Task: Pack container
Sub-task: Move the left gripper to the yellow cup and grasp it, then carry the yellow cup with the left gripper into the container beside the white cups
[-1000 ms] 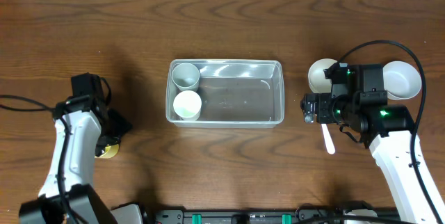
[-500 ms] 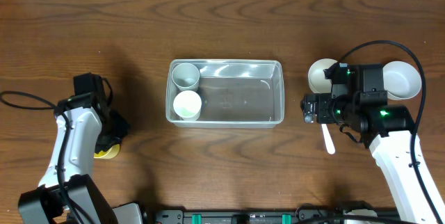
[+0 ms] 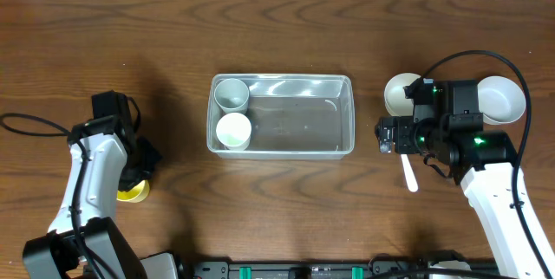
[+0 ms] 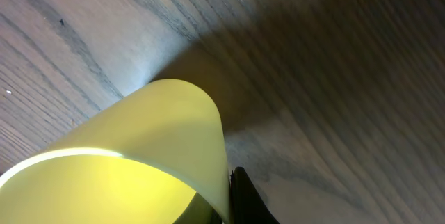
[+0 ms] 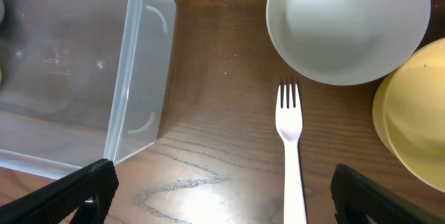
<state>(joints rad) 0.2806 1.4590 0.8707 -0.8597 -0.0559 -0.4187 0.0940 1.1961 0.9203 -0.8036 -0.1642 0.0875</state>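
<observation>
1. Nearest the robot's side and well to the left of the container, the left gripper has its jaws closed on a yellow cup. The left wrist view shows the cup's wall pressed against one dark finger, with bare wood beyond it.
2. To the right of the container and on the near side, a white plastic fork lies flat on the table. Its prongs point away from the robot.
3. The right gripper hangs over the fork, just right of the container, with its jaws spread wide and nothing between them.
4. The container, a clear plastic tub, sits at the middle of the table with its long sides running left to right, apart from both grippers.
5. Two cups stand upright, mouths up, at the container's left end. A white cup is in the near corner and a greyish cup in the far corner, close beside each other.
6. The rest of the container's floor is bare.
7. Right of the container's far corner, just beyond the fork's prongs, sits a white bowl, mouth up.
8. A yellow bowl lies farther right of the container, close beside the white bowl; whether the two touch cannot be told.
</observation>
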